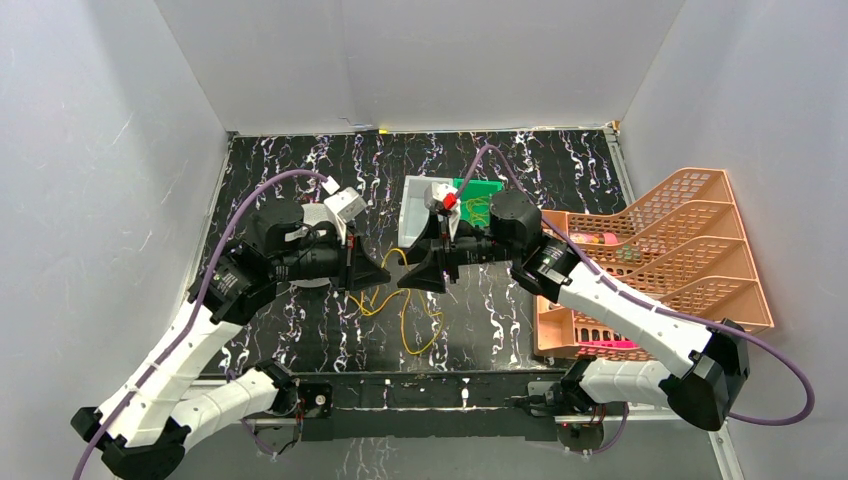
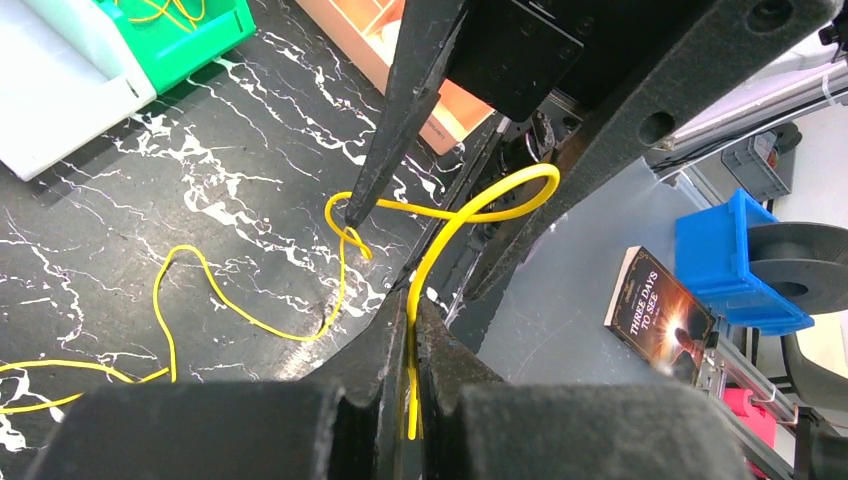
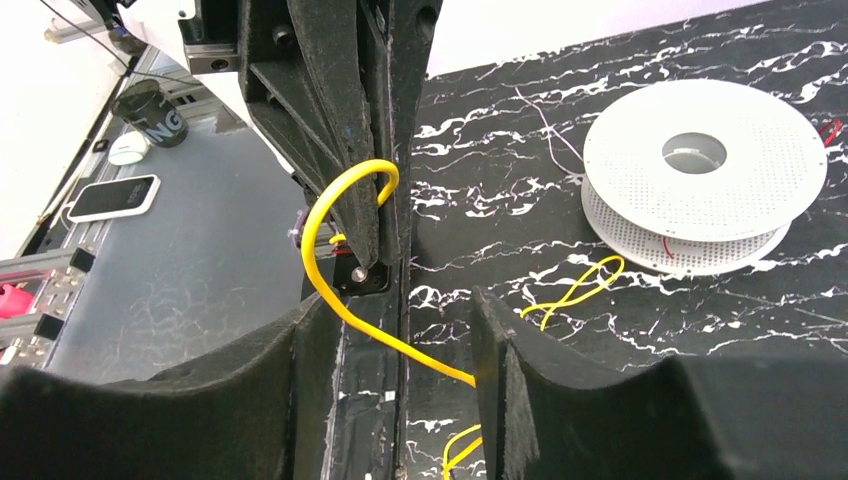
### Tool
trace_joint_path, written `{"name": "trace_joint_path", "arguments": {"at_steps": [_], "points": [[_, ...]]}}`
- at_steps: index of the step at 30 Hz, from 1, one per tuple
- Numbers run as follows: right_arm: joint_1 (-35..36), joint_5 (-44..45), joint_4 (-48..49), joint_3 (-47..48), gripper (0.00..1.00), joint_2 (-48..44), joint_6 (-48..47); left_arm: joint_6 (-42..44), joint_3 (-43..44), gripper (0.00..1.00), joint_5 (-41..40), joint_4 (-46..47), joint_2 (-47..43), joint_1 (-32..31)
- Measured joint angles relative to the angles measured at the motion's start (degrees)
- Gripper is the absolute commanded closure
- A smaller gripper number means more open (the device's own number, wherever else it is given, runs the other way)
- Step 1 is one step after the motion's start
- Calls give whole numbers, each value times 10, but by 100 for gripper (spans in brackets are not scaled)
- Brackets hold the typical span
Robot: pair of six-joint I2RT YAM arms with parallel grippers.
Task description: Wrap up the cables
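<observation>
I am watching the left gripper (image 2: 412,305) pinching a thin yellow cable (image 3: 308,250) between its closed fingers, the strand arching up out of them in a loop. The right gripper (image 3: 405,300) is facing it with jaws standing apart. The cable is running through that gap without being clamped, and the rest is trailing in loose curls over the black marble-patterned table (image 1: 560,200) between the two arms.

Moving outward, I am counting one white perforated plastic spool (image 3: 740,150) made of two discs, lying flat near the left arm. Behind the grippers one white rectangular bin (image 1: 415,200) is touching one green plastic bin (image 2: 200,45), and the green one is holding a tangle of more yellow cable; I cannot count those strands. To the right, one orange mesh tiered tray rack (image 1: 700,270) is carrying small pink items.

Off the table, one blue plastic bin (image 2: 735,260) is sitting beside one dark paperback book (image 2: 660,315) reading "THREE DAYS TO SEE".
</observation>
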Motion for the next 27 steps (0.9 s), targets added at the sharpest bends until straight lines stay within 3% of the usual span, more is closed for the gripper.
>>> {"name": "trace_joint_path", "arguments": {"at_steps": [4,9,27], "points": [[0,-7,28,-2,64,0,5,0,7,100,0,-2,0,0],[0,-22,51,-11,100,0,14,0,11,100,-2,-12,2,0],[4,45,-83,-41,100,-97,-10,36,86,100,-57,-102,-15,-2]]}}
